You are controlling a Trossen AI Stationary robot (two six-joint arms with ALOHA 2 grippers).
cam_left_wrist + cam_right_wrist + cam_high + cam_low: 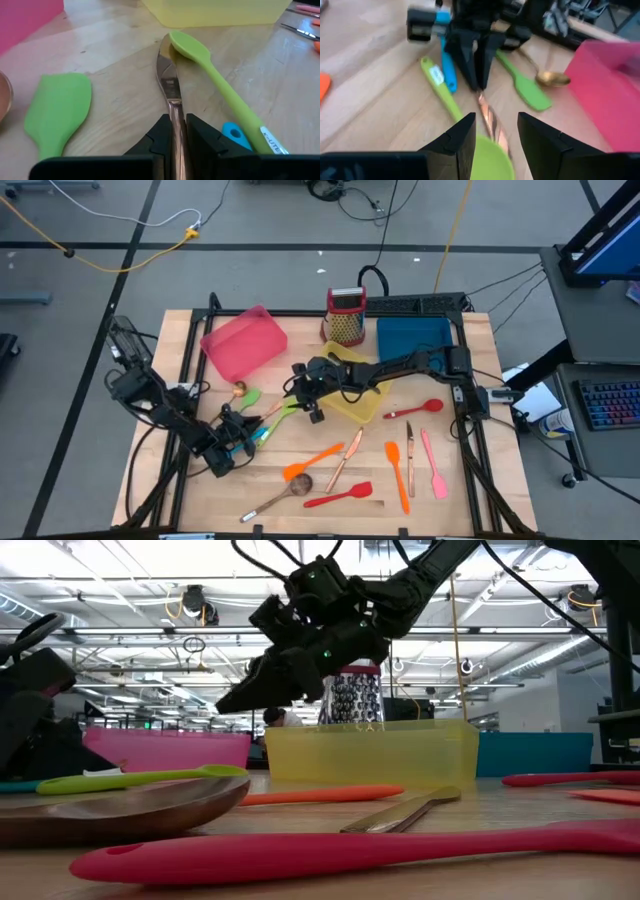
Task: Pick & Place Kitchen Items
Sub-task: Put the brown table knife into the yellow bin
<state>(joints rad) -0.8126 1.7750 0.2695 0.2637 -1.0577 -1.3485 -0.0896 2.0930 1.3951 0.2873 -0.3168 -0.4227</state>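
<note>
While my right gripper (495,142) is hovering open above, my left gripper (175,137) is pinching the copper knife (167,80), lying on the table (115,45) beside the green spoon (210,75).

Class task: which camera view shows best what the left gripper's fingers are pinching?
The left wrist view: the fingers close on a copper knife. The right wrist view shows the same grip from the front, somewhat blurred. The high view shows it tiny; the low view does not show it clearly.
</note>
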